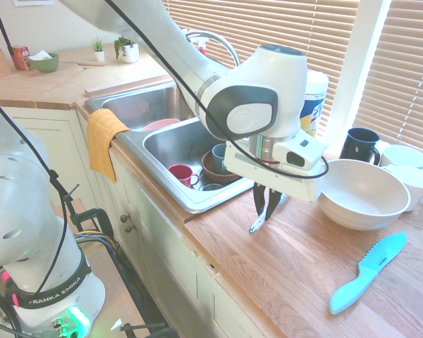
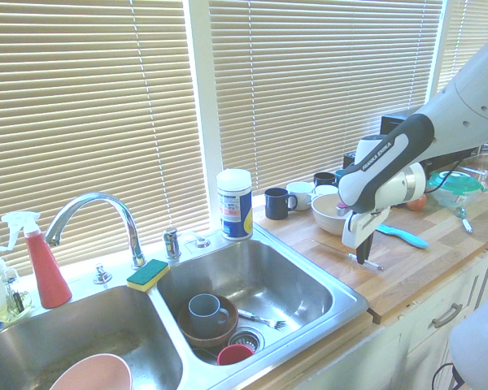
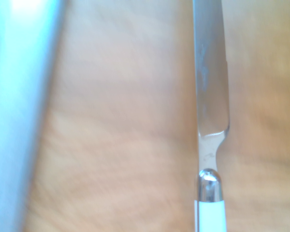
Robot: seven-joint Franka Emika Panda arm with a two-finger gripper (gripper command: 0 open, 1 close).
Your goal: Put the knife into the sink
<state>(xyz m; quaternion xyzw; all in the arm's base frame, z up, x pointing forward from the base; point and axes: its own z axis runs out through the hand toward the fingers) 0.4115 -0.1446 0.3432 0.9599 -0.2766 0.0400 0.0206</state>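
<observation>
The gripper (image 1: 265, 211) hangs over the wooden tabletop (image 1: 289, 274), with its fingers closed on the knife (image 1: 259, 224). In the first outside view the knife's handle end pokes out under the fingers, clear of the wood; by how much, I cannot tell. The wrist view shows the knife (image 3: 210, 121) close up, white handle at the gripper end and blade pointing away.

The sink (image 1: 197, 201) is right beside the gripper, with its shiny rim very near. A red cup (image 1: 181, 174), a brown bowl (image 1: 215, 169) and a gray mug (image 2: 205, 310) sit in the near basin.

What could go wrong: the knife is thin and smooth, so it could twist or slip out if the hold is weak. If the gripper moves sideways while too low, the blade could hit the rim. A drop from high up could land on the cups.

A big white bowl (image 1: 363, 193) sits behind the gripper, and a blue knife (image 1: 366, 273) lies farther off. The fingers cover only a small part of the handle.
</observation>
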